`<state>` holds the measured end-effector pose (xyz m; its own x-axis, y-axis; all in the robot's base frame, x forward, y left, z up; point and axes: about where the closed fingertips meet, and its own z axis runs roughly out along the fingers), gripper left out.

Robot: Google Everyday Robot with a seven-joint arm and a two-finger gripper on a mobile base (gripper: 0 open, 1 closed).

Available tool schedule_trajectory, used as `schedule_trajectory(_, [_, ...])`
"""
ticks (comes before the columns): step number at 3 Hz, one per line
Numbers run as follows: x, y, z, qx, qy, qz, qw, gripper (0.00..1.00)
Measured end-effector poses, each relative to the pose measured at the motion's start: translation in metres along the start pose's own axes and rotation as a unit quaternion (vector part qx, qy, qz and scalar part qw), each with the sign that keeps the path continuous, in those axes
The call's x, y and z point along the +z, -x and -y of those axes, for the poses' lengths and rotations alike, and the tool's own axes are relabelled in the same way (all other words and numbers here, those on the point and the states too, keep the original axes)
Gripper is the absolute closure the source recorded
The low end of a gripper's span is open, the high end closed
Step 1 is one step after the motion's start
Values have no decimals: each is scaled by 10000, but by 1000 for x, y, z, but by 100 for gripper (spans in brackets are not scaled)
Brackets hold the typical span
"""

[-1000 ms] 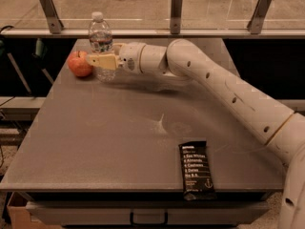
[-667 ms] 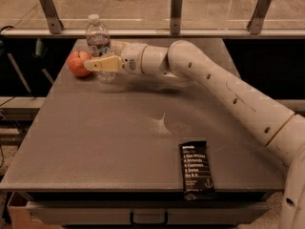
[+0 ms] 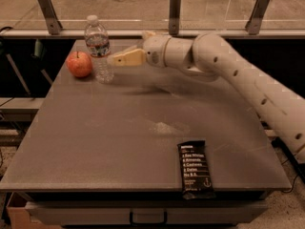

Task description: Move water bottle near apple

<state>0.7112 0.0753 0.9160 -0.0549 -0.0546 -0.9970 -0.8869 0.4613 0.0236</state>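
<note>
Now, bottle (image 3: 97,46): upright at the bench's far left corner, white cap on top, dark band under the shoulder, its clear ribbed lower part resting on the surface.
Apple (image 3: 79,64): red-orange, stem up, just left of the bottle; whether the two touch cannot be told.
Claw (image 3: 127,47): just right of the bottle at about mid-height, clear of the surface, pointing left.
Claw state: apart and holding nothing; one pale finger (image 3: 126,58) reaches toward the bottle with its tip right at the bottle's side, contact unclear, and the other shows farther back, above the wrist.
Arm (image 3: 228,66): pale and jointed, coming in from the right edge and sloping up and left across the far side of the bench to the wrist.
Bench (image 3: 119,142): grey flat top, with a drawer handle at the front edge below.
Bar (image 3: 194,168): a black wrapped snack with white lettering, flat near the front edge right of centre, well apart from bottle and apple.
Behind: a rail with metal posts (image 3: 175,11) along the far edge.
</note>
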Motion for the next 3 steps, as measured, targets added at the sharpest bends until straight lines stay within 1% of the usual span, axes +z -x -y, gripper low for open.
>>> schedule_trajectory(1, [-78,35,39,-547,-664,-232,9960,0])
schedule_trajectory(2, [-153,76,59,-1026,-1300,-464,9851,0])
schedule_trajectory(3, [-204,103,57,-1019,-1863,-363,9765,0])
